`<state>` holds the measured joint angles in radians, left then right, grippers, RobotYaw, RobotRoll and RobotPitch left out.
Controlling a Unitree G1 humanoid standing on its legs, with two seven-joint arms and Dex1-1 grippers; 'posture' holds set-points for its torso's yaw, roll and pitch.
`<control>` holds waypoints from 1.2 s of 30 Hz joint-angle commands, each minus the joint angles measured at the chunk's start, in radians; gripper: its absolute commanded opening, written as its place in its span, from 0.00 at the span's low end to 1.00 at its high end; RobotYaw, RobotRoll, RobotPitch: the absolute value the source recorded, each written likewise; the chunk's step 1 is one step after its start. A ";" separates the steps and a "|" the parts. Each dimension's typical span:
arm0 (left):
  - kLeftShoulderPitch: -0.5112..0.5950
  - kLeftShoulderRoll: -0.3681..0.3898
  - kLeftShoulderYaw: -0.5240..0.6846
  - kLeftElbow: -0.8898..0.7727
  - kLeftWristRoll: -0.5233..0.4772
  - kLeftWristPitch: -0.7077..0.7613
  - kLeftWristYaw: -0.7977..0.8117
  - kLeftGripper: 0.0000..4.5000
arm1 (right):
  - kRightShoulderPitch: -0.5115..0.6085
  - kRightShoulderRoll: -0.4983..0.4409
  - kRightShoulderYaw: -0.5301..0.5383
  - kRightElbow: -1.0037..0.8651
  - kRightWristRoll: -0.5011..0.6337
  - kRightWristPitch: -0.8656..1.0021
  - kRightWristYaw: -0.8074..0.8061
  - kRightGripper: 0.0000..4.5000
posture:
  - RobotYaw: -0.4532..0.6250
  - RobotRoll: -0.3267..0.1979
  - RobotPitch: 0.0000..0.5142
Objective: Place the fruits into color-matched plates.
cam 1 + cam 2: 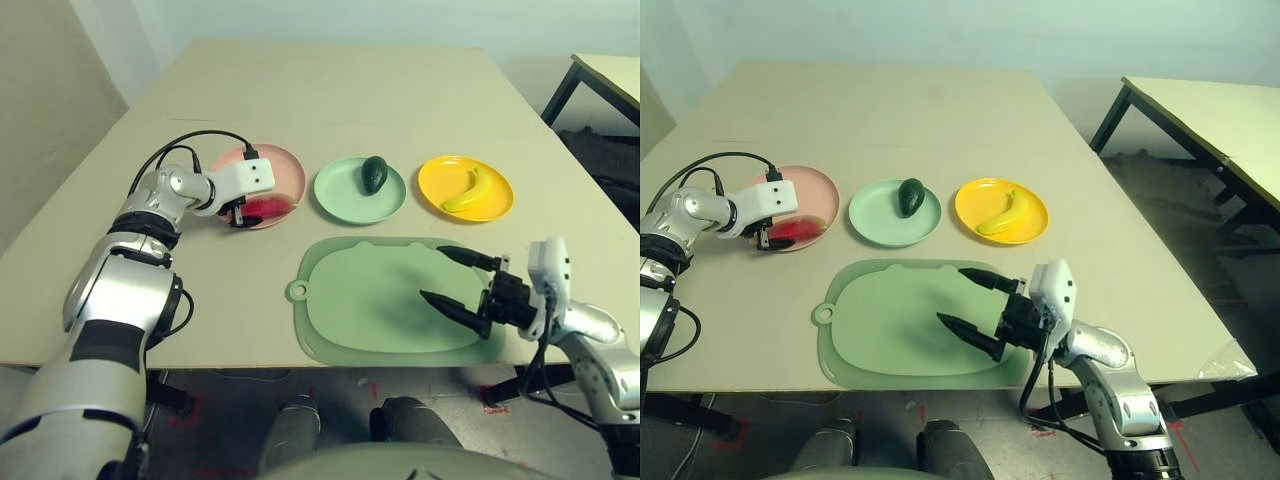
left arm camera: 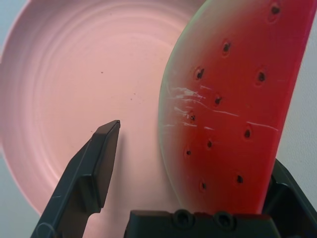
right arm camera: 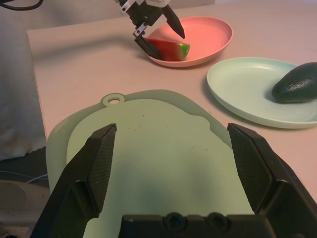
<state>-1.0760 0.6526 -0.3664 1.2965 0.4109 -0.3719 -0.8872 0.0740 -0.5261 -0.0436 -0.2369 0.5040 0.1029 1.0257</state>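
On the left, the left end effector (image 3: pixel 157 29) hides part of the watermelon wedge (image 1: pixel 267 208) lying in the pink plate (image 1: pixel 285 165). The wedge is red with dark seeds and a green rind. The fingers stand apart around it; whether one still touches it is hard to tell. The dark avocado (image 1: pixel 375 174) sits in the green plate (image 1: pixel 336 195), the banana (image 1: pixel 470 191) in the yellow plate (image 1: pixel 432 181). The right end effector (image 1: pixel 453 278) hovers wide open, empty, over the green mat (image 1: pixel 360 300) on the worktop (image 1: pixel 330 90).
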 commanded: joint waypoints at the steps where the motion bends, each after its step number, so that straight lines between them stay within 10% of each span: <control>1: -0.011 -0.005 -0.001 0.011 0.016 0.003 -0.012 0.98 | -0.002 -0.006 0.010 -0.008 -0.004 0.005 -0.001 1.00 | 0.36 0.62 0.14; 36: -0.050 0.072 0.086 -0.020 -0.061 -0.009 -0.068 0.98 | -0.040 0.021 0.022 0.060 -0.015 -0.042 -0.014 1.00 | 0.39 0.62 0.04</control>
<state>-1.1478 0.7095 -0.3055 1.2920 0.3780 -0.3747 -0.9370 0.0217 -0.5043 0.0036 -0.1834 0.4929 0.0687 1.0241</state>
